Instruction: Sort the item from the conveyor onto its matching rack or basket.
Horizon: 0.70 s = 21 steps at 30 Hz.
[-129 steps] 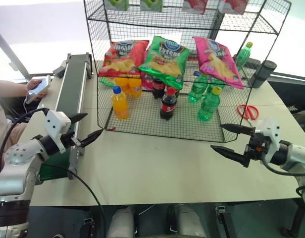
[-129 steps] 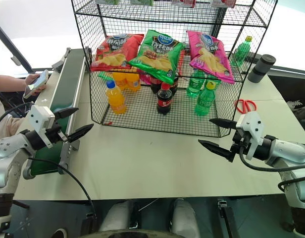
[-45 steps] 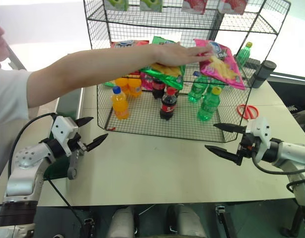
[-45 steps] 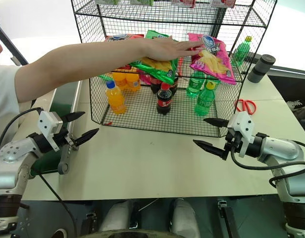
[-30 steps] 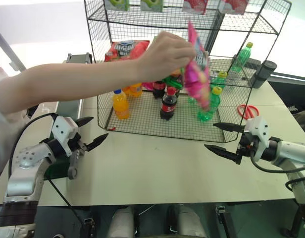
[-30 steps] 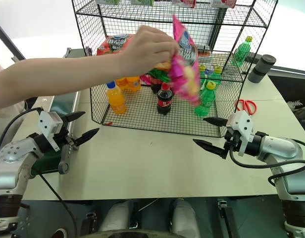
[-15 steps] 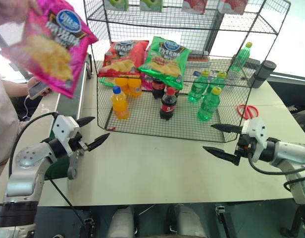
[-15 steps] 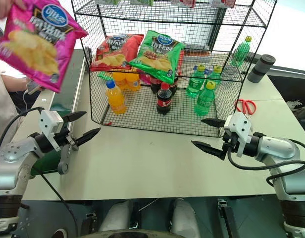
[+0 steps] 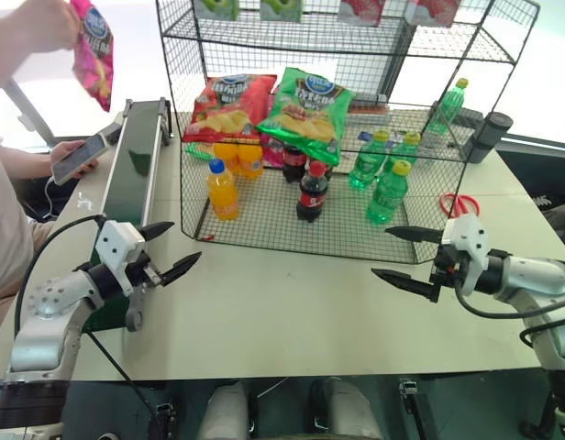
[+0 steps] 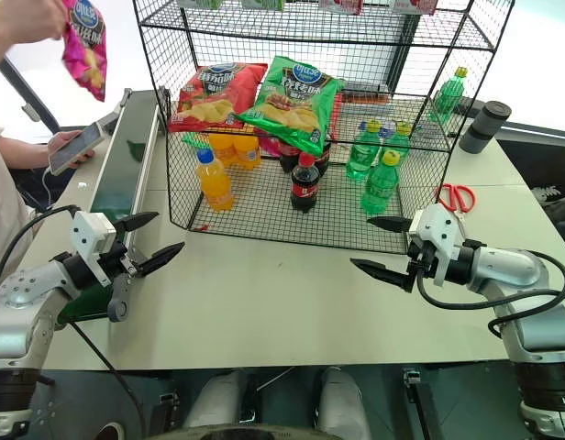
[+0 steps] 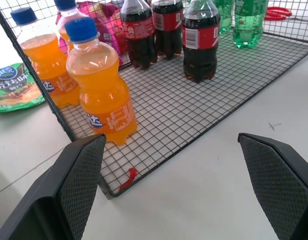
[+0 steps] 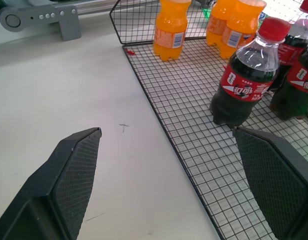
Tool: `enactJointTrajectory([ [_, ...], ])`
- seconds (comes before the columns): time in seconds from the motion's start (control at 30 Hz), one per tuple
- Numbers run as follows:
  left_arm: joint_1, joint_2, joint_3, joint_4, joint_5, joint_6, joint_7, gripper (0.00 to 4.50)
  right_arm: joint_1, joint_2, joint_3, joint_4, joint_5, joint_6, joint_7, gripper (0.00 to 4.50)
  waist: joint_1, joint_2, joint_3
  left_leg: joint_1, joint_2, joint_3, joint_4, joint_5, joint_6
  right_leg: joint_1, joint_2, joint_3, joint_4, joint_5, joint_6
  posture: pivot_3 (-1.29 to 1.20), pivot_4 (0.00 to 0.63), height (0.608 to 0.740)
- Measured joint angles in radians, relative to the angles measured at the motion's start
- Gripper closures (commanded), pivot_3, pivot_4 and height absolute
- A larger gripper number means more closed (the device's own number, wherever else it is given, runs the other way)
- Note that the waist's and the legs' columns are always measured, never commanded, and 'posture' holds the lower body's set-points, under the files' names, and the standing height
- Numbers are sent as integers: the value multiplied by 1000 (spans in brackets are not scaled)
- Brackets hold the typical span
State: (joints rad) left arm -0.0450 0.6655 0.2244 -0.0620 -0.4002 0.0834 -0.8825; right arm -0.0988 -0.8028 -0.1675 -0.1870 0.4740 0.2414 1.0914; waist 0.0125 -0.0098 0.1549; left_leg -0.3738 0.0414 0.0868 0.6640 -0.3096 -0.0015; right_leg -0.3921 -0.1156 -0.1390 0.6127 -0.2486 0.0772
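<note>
A person's hand (image 9: 46,22) now holds the glossy magenta-pink crisp bag (image 9: 93,53) high up at the far end of the long dark green conveyor belt in its grey metal frame (image 9: 132,174), hanging edge-on above it and well to the left of the big black wire-grid rack (image 9: 356,119); half a second ago the bag faced us flat and looked much larger and nearer, and before that it lay on the rack's middle shelf to the right of the green crisp bag (image 9: 307,101). That spot on the shelf is bare mesh now, with the red crisp bag (image 9: 229,104) and the green one lying where they were. The person's other hand holds a phone (image 9: 79,159) just left of the conveyor. The left gripper (image 9: 169,248) hovers beside the near end of the conveyor, fingers spread wide on nothing, as before. The right gripper (image 9: 404,257) hangs over the pale tabletop (image 9: 292,312) just in front of the rack's right corner, fingers likewise wide apart and empty, barely changed.
</note>
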Motion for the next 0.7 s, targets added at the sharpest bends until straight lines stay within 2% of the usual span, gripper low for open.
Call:
enactJointTrajectory([
  [0.7, 45, 0, 34, -14, -8, 1, 19, 0, -32, 1, 16, 37, -1, -24, 17, 104, 0, 0, 0, 0, 0, 0, 0, 0, 0, 0, 0, 0, 0, 0, 0, 0, 150, 740],
])
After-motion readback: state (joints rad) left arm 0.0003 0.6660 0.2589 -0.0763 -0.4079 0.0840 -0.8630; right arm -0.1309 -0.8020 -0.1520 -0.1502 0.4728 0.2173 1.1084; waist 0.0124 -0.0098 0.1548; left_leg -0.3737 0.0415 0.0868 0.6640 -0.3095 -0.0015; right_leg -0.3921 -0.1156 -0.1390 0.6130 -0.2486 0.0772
